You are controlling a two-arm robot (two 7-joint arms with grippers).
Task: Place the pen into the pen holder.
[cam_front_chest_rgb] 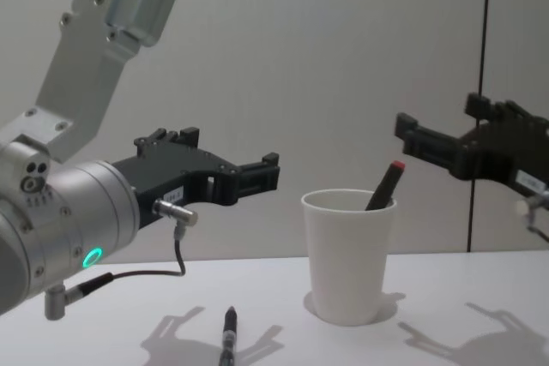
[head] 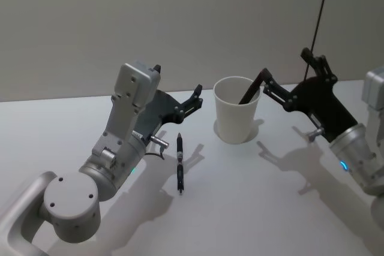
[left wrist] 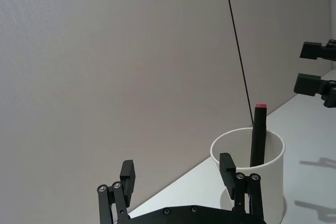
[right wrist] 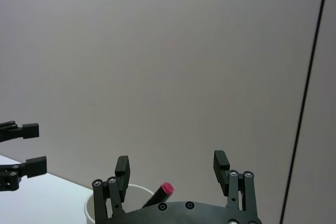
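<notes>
Fingers (left wrist: 127,174) of the left gripper (head: 191,103) stand wide apart with nothing between them. In the chest view this gripper (cam_front_chest_rgb: 269,175) hovers above the table, left of the cup and at about the height of its rim, pointing toward it. Fingers (right wrist: 221,162) of the right gripper (head: 285,67) are likewise spread wide and grip nothing; this gripper (cam_front_chest_rgb: 437,119) hangs to the right of the cup, a little higher than the rim.

Between the two grippers stands the plain white tapered paper cup (head: 237,118), upright on the flat white table (head: 270,208). A black pen with a pink-red end (cam_front_chest_rgb: 384,186) leans inside it, its upper end resting against the rim on the right side and poking out just below the right gripper's nearer fingertip.

A second black pen (head: 179,163) lies flat on the table, left of the cup and apart from it, beneath the left gripper. A thin black cable (head: 321,4) runs down the grey wall behind the right arm.
</notes>
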